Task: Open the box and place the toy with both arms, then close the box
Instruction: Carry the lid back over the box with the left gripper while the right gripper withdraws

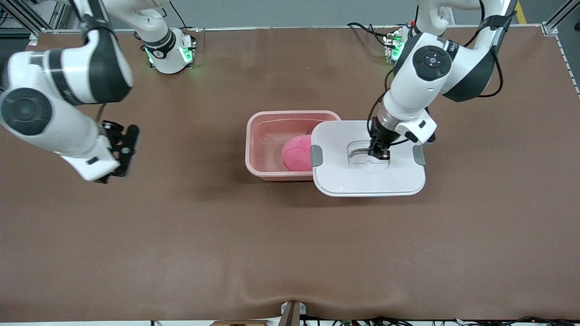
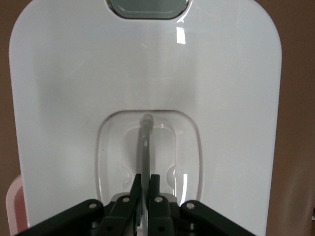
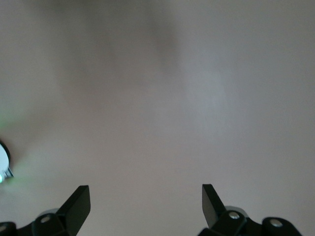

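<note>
Toy [image 1: 297, 153] sits in box [image 1: 272, 136]; my left hand [image 1: 379, 153] pinches lid [image 1: 362, 174] handle [image 2: 145, 147], lid half over. Right hand [image 1: 118, 147] moves, gaping, empty.

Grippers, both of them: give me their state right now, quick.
Left gripper: shut on the lid handle, beside the box.
Right gripper: open, holding nothing, moving over the table at the right arm's end.

A brown table [image 1: 290, 244] carries 1 pink tub [image 1: 260, 145] mid-table.
</note>
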Robot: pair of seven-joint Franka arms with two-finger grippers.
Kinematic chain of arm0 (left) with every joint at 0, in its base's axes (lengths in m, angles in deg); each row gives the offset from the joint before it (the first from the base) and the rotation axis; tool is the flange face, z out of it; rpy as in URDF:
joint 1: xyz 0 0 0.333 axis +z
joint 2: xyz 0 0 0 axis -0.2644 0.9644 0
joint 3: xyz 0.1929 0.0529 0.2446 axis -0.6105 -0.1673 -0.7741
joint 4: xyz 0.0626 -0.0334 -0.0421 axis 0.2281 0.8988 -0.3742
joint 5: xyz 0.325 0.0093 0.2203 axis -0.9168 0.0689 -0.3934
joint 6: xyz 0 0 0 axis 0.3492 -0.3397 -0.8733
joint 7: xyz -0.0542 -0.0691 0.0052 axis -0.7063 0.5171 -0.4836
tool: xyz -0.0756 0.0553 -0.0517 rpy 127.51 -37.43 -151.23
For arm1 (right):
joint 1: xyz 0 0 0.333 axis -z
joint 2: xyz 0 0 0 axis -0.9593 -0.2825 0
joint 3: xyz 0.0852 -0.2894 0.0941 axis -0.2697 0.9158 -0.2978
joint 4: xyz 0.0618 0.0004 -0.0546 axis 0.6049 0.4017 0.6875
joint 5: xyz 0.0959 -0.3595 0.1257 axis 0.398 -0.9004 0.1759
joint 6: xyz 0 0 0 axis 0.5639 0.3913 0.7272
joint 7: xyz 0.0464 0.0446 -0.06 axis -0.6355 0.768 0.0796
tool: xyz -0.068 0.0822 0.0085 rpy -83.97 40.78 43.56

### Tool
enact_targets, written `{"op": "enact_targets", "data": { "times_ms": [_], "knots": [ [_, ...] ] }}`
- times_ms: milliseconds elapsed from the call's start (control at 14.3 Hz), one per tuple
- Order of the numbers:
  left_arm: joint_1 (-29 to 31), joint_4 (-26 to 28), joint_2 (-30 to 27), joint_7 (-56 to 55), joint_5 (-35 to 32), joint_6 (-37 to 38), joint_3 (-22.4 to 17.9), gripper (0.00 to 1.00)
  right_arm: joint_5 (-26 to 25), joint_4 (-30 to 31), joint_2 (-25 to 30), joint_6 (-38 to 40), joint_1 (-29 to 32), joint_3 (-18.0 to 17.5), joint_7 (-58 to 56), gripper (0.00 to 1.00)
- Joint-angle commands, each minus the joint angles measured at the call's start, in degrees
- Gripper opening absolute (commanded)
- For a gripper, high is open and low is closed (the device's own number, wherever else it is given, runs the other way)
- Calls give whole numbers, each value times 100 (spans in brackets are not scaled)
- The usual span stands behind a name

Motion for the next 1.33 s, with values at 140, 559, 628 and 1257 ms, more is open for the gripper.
{"op": "enact_targets", "data": {
  "times_ms": [140, 559, 628, 1257],
  "knots": [
    [-376, -511, 437, -550, -75, 56, 9, 0, 128, 243, 286, -337, 738, -125, 1104, 100],
    [-816, -1161, 902, -1059, -224, 513, -9, 0, 128, 725, 610, -848, 1180, -134, 2492, 100],
    [-886, -1232, 973, -1243, -373, 513, -9, 0, 128, 936, 785, -927, 1162, -134, 2738, 100],
    [-1483, -1794, 1535, -2123, -611, 513, 0, 0, 603, 2011, 1860, -1042, 1110, -152, 5146, 100]
  ]
}}
